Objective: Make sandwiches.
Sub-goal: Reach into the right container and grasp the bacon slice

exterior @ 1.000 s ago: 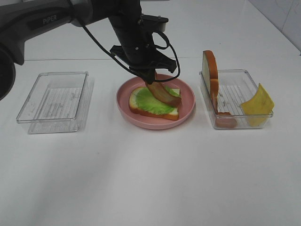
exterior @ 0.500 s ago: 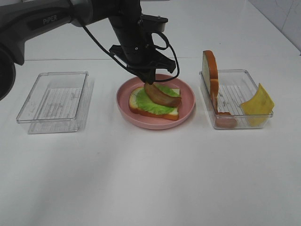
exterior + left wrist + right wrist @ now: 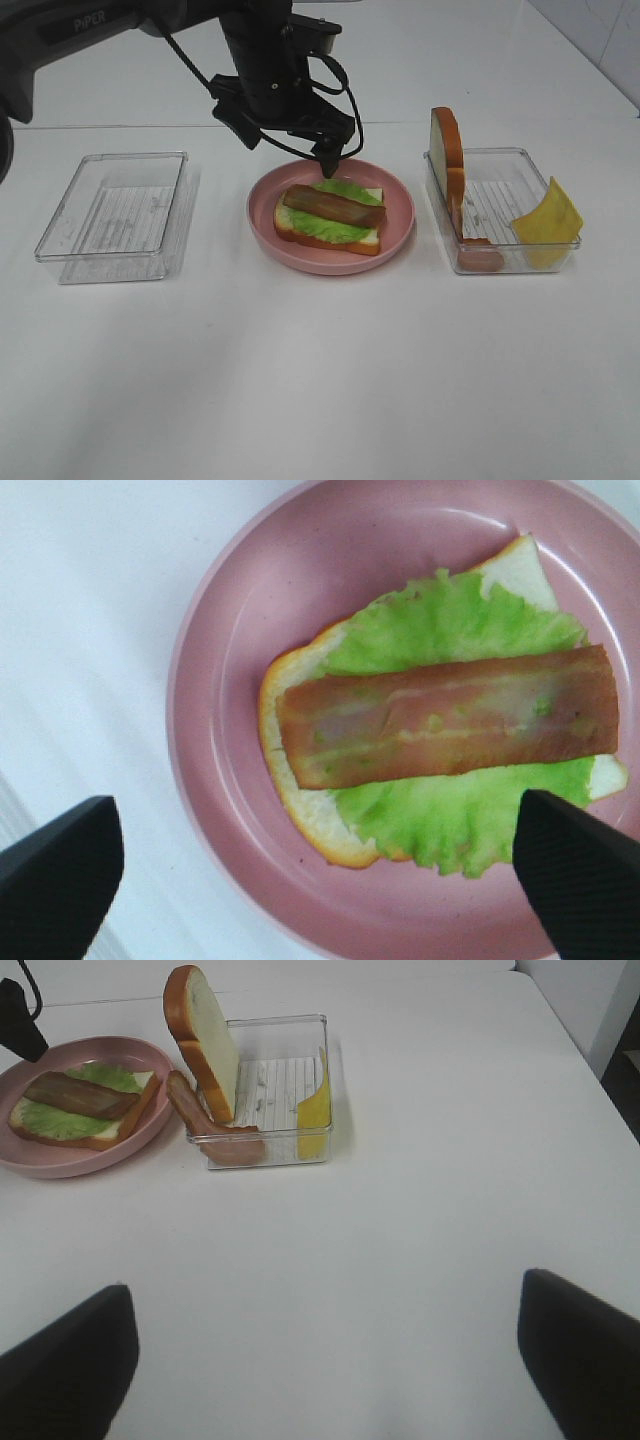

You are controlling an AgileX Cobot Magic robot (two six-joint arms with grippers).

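The half-built sandwich lies on the round pink plate point(image 3: 400, 222): a bread slice point(image 3: 287, 230), green lettuce point(image 3: 330, 226) and a brown bacon strip point(image 3: 333, 206) flat on top. My left gripper point(image 3: 290, 147) hangs open and empty just above the plate's far side. The left wrist view shows the bacon point(image 3: 445, 730) on the lettuce point(image 3: 450, 630), below my left gripper point(image 3: 315, 880) and apart from both fingers. The second bread slice point(image 3: 447, 140), a red slice point(image 3: 480, 258) and yellow cheese point(image 3: 548, 220) are in the right tray. My right gripper point(image 3: 320, 1370) is open over bare table.
A clear tray point(image 3: 500, 195) on the right holds the remaining pieces, with the bread standing upright against its left wall. An empty clear tray point(image 3: 115, 215) sits on the left. The left arm and its cables reach in from the upper left.
My left gripper has let go of the bacon, which now lies flat on the lettuce. The gripper has opened and risen slightly.
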